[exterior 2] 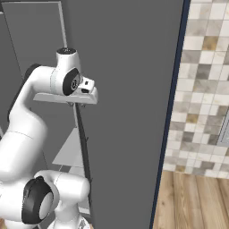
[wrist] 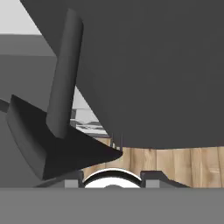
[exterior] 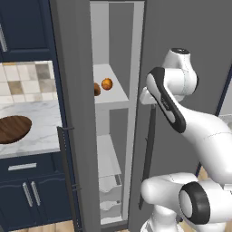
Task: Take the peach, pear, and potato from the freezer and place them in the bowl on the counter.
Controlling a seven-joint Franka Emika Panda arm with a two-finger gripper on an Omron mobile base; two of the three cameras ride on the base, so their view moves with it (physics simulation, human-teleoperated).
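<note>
The freezer [exterior: 72,90] stands open, and its white shelf [exterior: 115,96] carries the orange peach [exterior: 107,84]. Beside the peach lies the brown potato [exterior: 96,89], half hidden by the grey panel in front. The pear is hidden. My gripper [exterior: 148,100] [exterior 2: 77,105] [wrist: 111,175] is open at the top end of the long dark handle [exterior: 148,154] [exterior 2: 83,143] [wrist: 65,65] on the grey door to the right of the shelves. The dark wooden bowl [exterior: 13,128] rests on the marble counter [exterior: 43,122] at the far left.
A second grey panel with a thin dark handle [exterior: 68,176] stands between the counter and the shelves. White drawers [exterior: 108,186] fill the freezer's lower part. Navy cabinets [exterior: 27,190] sit under the counter. A tiled wall [exterior 2: 205,89] and wooden floor [exterior 2: 192,201] lie to the right.
</note>
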